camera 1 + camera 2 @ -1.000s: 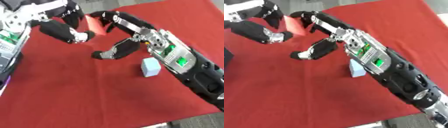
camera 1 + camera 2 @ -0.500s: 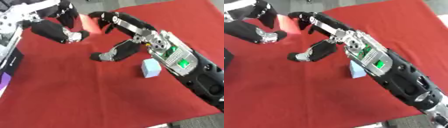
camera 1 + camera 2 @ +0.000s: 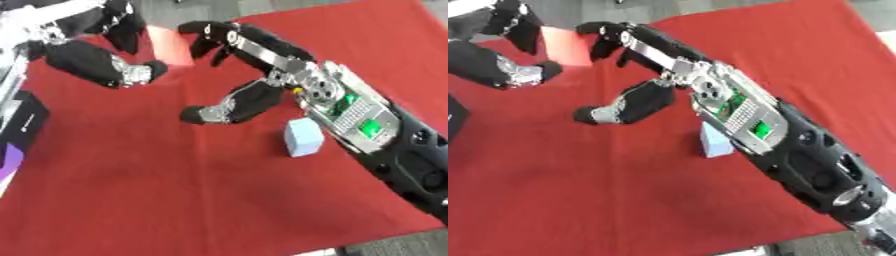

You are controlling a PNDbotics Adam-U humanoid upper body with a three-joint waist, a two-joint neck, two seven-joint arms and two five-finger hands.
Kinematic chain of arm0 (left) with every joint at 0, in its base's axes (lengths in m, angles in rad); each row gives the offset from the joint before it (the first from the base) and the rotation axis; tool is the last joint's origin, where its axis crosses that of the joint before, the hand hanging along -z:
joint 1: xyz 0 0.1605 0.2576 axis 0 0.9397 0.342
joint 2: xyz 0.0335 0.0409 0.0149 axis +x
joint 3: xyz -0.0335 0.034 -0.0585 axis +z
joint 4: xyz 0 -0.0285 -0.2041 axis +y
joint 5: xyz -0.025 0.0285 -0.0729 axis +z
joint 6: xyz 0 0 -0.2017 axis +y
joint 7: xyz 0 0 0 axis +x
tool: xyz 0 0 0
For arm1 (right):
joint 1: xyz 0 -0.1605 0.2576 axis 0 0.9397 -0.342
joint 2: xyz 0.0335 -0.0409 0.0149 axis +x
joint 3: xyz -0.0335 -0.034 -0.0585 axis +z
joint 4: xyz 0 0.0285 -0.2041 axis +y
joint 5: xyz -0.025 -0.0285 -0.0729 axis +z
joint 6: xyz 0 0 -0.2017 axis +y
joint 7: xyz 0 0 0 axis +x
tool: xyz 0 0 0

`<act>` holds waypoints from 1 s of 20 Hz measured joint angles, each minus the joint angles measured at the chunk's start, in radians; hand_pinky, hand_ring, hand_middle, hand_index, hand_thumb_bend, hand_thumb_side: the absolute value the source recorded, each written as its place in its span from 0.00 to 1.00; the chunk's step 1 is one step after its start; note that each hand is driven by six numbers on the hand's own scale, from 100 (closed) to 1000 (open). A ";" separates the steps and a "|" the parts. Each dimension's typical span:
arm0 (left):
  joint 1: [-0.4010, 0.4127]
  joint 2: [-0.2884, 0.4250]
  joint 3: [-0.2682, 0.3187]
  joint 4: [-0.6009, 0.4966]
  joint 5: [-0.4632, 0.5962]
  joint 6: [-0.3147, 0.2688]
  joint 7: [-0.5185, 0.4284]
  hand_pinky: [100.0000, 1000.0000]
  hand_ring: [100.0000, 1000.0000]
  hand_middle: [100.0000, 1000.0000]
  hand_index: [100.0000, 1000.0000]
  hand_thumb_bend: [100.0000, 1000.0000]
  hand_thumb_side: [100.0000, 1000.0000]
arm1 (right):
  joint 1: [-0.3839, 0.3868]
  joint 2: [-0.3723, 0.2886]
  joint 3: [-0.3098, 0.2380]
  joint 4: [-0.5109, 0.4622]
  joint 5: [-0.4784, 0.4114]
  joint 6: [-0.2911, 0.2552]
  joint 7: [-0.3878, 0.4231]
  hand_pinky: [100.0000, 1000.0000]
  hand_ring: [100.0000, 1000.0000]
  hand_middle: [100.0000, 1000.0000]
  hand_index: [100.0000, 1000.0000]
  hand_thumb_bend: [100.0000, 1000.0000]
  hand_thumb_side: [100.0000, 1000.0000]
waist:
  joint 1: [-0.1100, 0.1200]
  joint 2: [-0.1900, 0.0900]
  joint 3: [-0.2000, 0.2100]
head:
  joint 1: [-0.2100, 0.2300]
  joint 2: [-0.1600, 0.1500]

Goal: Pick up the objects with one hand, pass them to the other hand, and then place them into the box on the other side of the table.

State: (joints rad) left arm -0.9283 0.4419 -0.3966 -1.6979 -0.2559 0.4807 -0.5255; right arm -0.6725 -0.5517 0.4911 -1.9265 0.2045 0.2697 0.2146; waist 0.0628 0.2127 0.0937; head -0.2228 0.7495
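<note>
A red block [image 3: 171, 44] is held above the red cloth at the upper left. My left hand [image 3: 92, 62] has its fingers at the block's left side and its thumb under it. My right hand [image 3: 284, 72] reaches in from the lower right and is open. Its fingers [image 3: 214, 37] curve just right of the block, and I cannot tell whether they touch it. Its thumb [image 3: 223, 109] hangs lower with nothing in it. A light blue cube [image 3: 304, 137] lies on the cloth beside my right forearm.
A dark box [image 3: 19, 125] with something purple [image 3: 7, 162] shows at the left edge. The red cloth [image 3: 157, 190] covers the table, whose front edge runs along the bottom right corner [image 3: 385, 245].
My left hand has drawn the red block a little to the left and upward, away from the right hand's fingers. The right hand has stayed nearly in place, open.
</note>
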 measured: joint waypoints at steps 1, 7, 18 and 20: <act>0.004 0.006 0.003 0.000 0.002 0.002 0.011 0.67 0.55 0.40 0.43 0.00 0.01 | 0.005 0.000 0.000 -0.001 0.000 0.001 -0.001 0.69 0.79 0.67 0.95 0.47 0.33 | 0.000 0.000 0.001 | 0.000 -0.003; 0.015 0.016 0.006 0.000 0.004 0.006 0.036 0.67 0.55 0.41 0.44 0.00 0.01 | 0.013 0.000 -0.002 -0.002 -0.003 0.010 -0.013 0.69 0.80 0.68 0.95 0.45 0.34 | 0.000 0.000 0.001 | 0.006 -0.006; 0.068 0.066 0.051 0.006 -0.008 0.015 0.103 0.66 0.53 0.39 0.42 0.00 0.04 | 0.024 0.000 -0.003 -0.004 -0.007 0.016 -0.043 0.69 0.79 0.66 0.95 0.44 0.35 | 0.000 0.000 0.000 | 0.017 -0.010; 0.078 0.077 0.060 0.008 -0.013 0.014 0.121 0.65 0.53 0.39 0.42 0.00 0.04 | 0.027 0.000 -0.003 -0.005 -0.007 0.016 -0.043 0.69 0.79 0.66 0.95 0.44 0.36 | 0.000 0.000 0.000 | 0.019 -0.013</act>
State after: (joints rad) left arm -0.8500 0.5187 -0.3366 -1.6901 -0.2686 0.4947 -0.4043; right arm -0.6454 -0.5522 0.4883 -1.9316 0.1973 0.2858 0.1716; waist 0.0628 0.2127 0.0939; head -0.2041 0.7362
